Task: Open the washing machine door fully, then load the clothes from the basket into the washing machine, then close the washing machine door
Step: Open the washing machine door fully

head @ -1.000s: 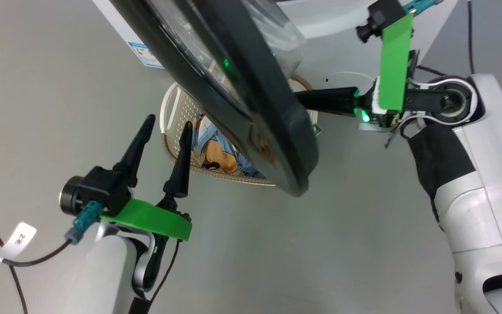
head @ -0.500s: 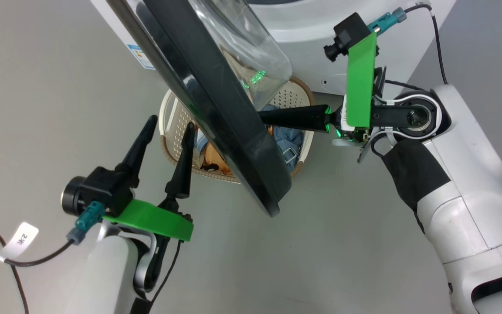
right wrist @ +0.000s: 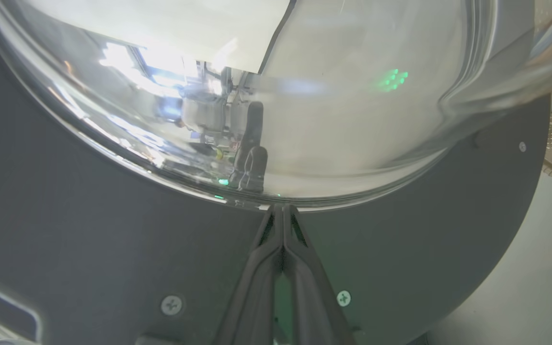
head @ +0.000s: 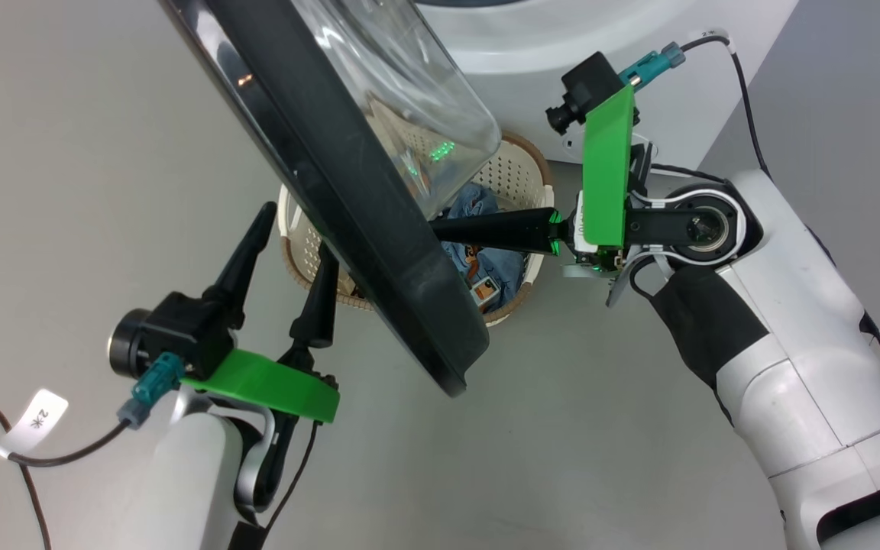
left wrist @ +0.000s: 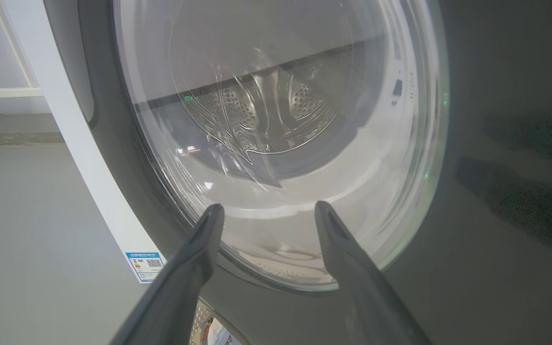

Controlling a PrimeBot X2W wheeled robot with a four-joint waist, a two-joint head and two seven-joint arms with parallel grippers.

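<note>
Black-rimmed and only part open, the washing machine door [head: 341, 198] stands swung out from the front of the washing machine [head: 532, 84]. Its long edge slants across the head view from upper left to lower middle.

The right gripper [head: 440, 228] is pressed together, both fingers forming a single point. That point meets the door's inner face just below the bulge of the glass, with the fingers roughly square to the panel. The door thus lies directly ahead of this gripper, and the right arm appears placed to push. Further travel along the finger axis should swing the door wider; full opening is judged not yet reached.

The left gripper [head: 295, 218] is spread and holds nothing. It faces the door's outer side, near the rim and apparently apart from it. It probably stands in the door's swing path.

The basket [head: 539, 172] sits on the floor [head: 600, 428] at the foot of the machine, partly beneath the door. The clothes [head: 486, 260] lie inside it.
</note>
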